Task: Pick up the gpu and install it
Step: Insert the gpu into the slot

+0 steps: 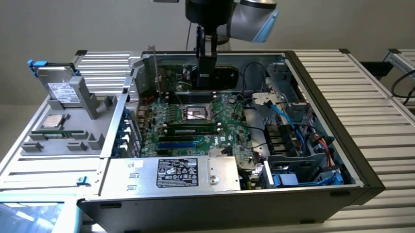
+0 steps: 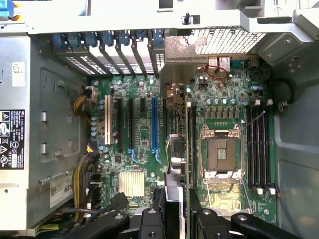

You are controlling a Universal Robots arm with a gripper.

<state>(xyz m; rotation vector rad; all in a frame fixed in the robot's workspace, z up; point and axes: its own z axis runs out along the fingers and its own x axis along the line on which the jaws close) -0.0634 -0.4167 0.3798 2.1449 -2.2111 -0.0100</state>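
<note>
Gpu point(image 1: 172, 73), small green silver-bracketed circuit card, hung upper centre, pinched in half-closed black gripper point(image 2: 177, 201); seating likely needed it vertical, squared over long blue slot point(image 2: 153, 124).

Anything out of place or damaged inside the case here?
Nothing looks spilled or broken. The processor socket sits bare, without a cooler, and the graphics card stands on edge in the jaws over the motherboard.

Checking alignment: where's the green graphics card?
Exterior view, case's back left: the green graphics card stands on edge in the tool, beside the metal processor socket.
</note>
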